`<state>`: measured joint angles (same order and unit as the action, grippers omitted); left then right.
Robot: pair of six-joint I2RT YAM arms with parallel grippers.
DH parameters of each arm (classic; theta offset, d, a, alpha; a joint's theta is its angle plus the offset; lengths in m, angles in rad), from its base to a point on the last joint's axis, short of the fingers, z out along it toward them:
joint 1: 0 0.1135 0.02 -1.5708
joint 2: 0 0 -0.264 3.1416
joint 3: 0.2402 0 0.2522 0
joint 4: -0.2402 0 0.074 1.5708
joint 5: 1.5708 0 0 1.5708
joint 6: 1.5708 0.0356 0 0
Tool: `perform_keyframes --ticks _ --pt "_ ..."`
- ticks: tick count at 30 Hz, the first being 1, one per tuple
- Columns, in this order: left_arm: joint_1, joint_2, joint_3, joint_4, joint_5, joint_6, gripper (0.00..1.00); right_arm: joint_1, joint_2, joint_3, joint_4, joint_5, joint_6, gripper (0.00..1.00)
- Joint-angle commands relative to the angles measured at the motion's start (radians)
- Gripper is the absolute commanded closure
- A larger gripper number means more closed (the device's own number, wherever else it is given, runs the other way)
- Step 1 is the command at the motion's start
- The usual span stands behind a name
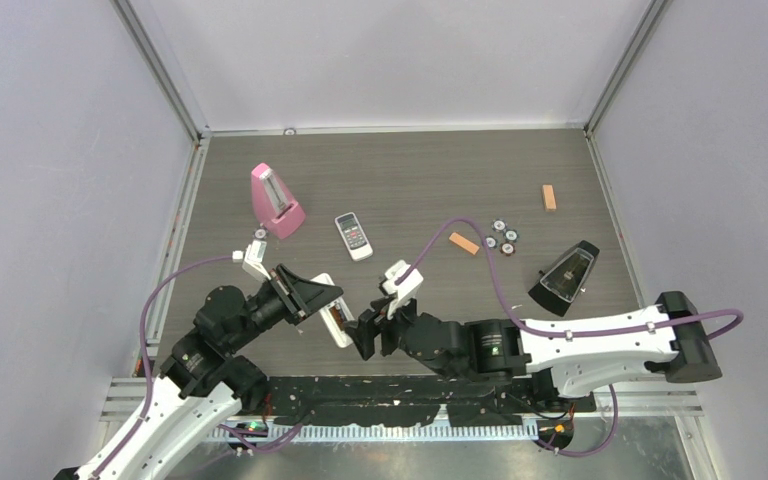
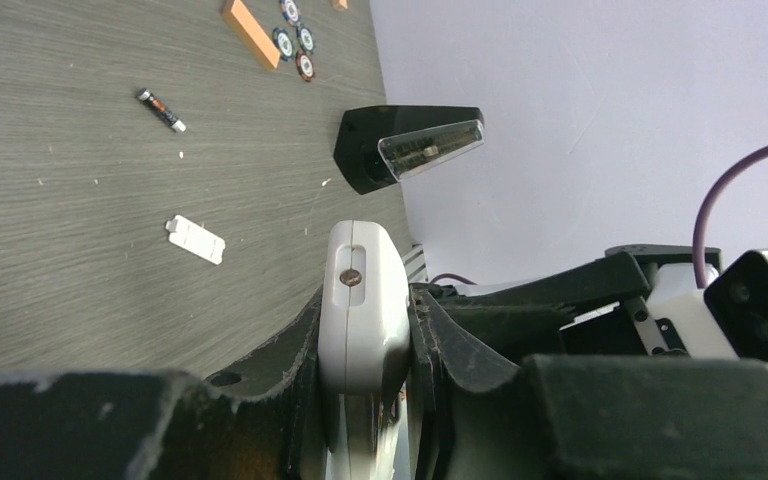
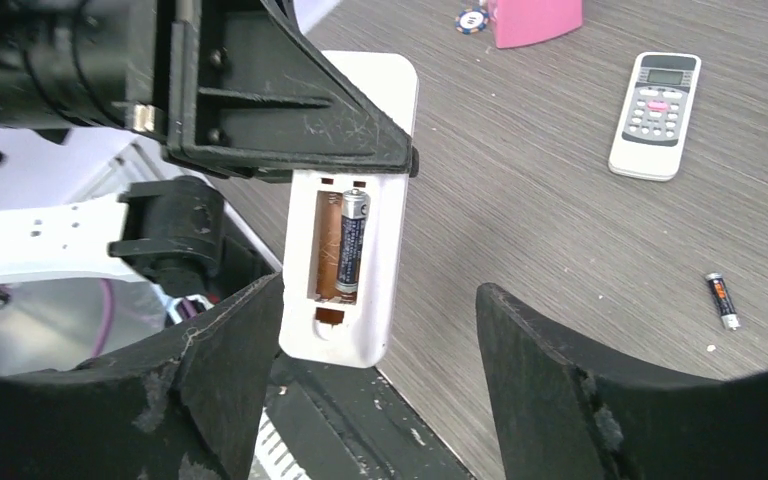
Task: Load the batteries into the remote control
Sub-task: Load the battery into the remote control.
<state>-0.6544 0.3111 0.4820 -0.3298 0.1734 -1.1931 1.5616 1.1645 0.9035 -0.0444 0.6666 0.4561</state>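
My left gripper is shut on the long white remote control and holds it above the table's near edge. In the left wrist view the remote is clamped edge-on between both fingers. The right wrist view shows the remote's back with the battery bay open. One battery lies in the right slot and the left slot shows bare copper. My right gripper is open and empty, with its jaws either side of the remote's lower end. A second battery lies loose on the table.
The white battery cover lies on the table. A shorter remote with a display, a pink metronome, a black metronome, poker chips and two orange blocks stand farther back.
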Motion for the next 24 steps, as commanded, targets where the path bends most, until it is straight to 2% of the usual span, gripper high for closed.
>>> perform_keyframes --ticks 1,4,8,11,15,24 --pt "-0.002 -0.007 0.034 0.079 0.024 0.023 1.00 -0.013 -0.077 -0.019 0.028 -0.056 0.085 0.22" --pt "-0.003 -0.007 0.034 0.089 0.037 0.041 1.00 -0.044 -0.109 -0.028 0.038 -0.116 0.162 0.16" --pt "-0.003 -0.007 0.042 0.103 0.065 0.093 1.00 -0.127 -0.123 -0.050 0.038 -0.236 0.305 0.15" --pt "-0.002 0.002 0.058 0.112 0.105 0.139 1.00 -0.176 -0.123 -0.085 0.104 -0.315 0.387 0.16" --pt "-0.003 0.032 0.092 0.091 0.160 0.198 1.00 -0.213 -0.105 -0.110 0.178 -0.412 0.424 0.16" --pt "-0.003 0.075 0.120 0.081 0.208 0.219 1.00 -0.240 -0.080 -0.150 0.286 -0.490 0.500 0.16"
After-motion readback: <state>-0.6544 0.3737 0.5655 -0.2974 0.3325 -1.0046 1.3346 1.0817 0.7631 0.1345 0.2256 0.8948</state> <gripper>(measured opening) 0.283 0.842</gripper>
